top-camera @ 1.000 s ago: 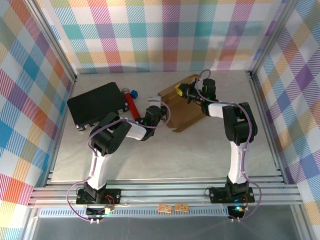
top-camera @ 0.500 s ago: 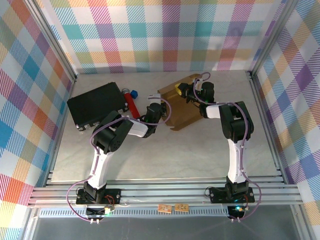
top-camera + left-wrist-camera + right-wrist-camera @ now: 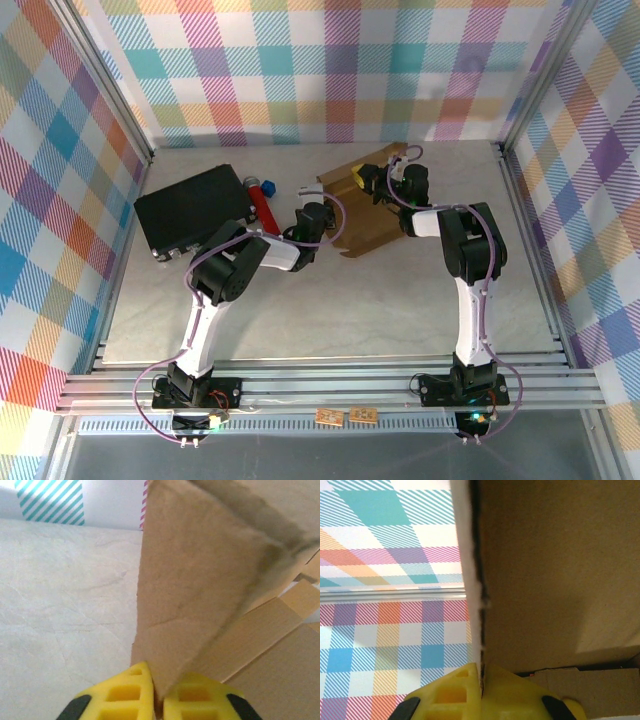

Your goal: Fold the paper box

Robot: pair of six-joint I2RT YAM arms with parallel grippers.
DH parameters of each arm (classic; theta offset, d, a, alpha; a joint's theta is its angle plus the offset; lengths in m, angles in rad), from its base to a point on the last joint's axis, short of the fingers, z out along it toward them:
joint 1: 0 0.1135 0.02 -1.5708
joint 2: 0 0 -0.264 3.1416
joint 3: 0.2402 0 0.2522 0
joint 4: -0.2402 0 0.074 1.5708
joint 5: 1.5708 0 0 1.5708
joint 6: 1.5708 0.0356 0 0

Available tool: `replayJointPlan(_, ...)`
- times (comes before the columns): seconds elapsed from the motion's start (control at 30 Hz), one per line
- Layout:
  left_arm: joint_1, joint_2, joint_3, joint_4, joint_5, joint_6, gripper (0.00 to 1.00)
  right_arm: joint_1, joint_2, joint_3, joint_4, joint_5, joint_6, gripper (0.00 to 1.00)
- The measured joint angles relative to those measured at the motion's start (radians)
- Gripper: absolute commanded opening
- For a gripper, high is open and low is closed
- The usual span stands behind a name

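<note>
While the paper box [image 3: 368, 218] lies on the table [image 3: 330, 310] to the right of the black case [image 3: 195, 208], both arms reach in and grip it. A red cylinder [image 3: 265, 208] with a grey top [image 3: 269, 186] lies between the case and the box, just beside the case's right end.

The left gripper [image 3: 324, 216] is at the edge of the box that faces the case. Its wrist view shows the yellow fingertips [image 3: 131, 695] pressed together on the pointed corner of a brown flap, and the flap rises away from them over paler cardboard strips lower down.

The right gripper [image 3: 362, 181] is farther from the case, at the rear part of the box. In its own wrist view the yellow fingers [image 3: 454, 692] pinch a cardboard panel seen edge-on, with the pale cut edge running straight up from between them and the brown face of the panel to its right.

The box is not flat — at least one flap stands up off the rest of the sheet.
</note>
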Motion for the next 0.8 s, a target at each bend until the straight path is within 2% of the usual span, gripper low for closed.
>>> replayJointPlan(0.4, -0.022, 0.003, 0.049, -0.1, -0.097, 0.009, 0.0, 0.0, 0.0, 0.0, -0.024, 0.016, 0.0, 0.0)
replayJointPlan(0.5, -0.023, 0.003, 0.05, -0.101, -0.109, 0.033, 0.23, 0.0, 0.0, 0.007, -0.039, 0.011, 0.0, 0.0)
replayJointPlan(0.57, -0.023, 0.003, 0.055, -0.101, -0.111, 0.053, 0.3, 0.002, 0.0, 0.009, -0.047, -0.007, -0.001, 0.0)
replayJointPlan(0.73, -0.021, 0.004, 0.083, -0.097, -0.125, 0.106, 0.33, 0.006, 0.0, 0.01, -0.06, -0.024, -0.005, 0.0)
replayJointPlan(0.8, -0.02, 0.004, 0.095, -0.096, -0.132, 0.122, 0.26, 0.006, -0.001, 0.01, -0.062, -0.029, -0.007, 0.0)
